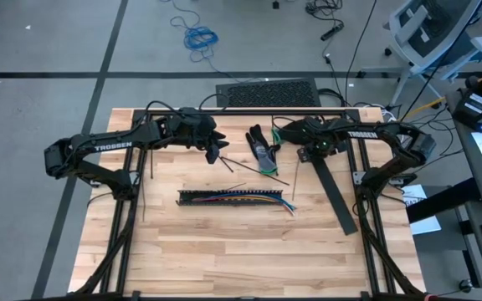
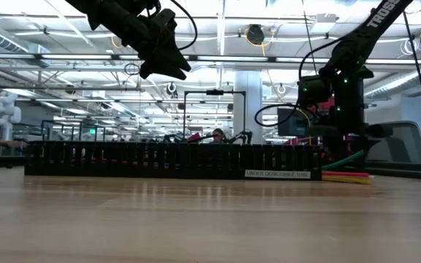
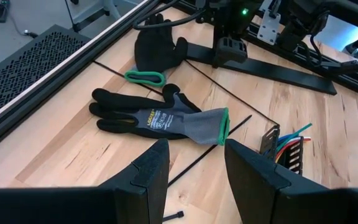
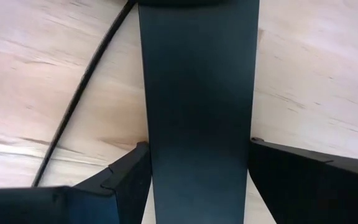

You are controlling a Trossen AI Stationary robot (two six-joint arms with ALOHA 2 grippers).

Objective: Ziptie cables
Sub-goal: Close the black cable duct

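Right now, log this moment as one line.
left gripper: open, raised near gloves | right gripper: around flat black strip | cables: in slotted rail, untied

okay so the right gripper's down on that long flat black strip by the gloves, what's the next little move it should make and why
Probably keep the right gripper closed on the flat black strip and lift it. In the right wrist view the strip runs between the fingers, which stand against its edges, already pinching. The left gripper hangs open and empty above the table, short of the gloves.
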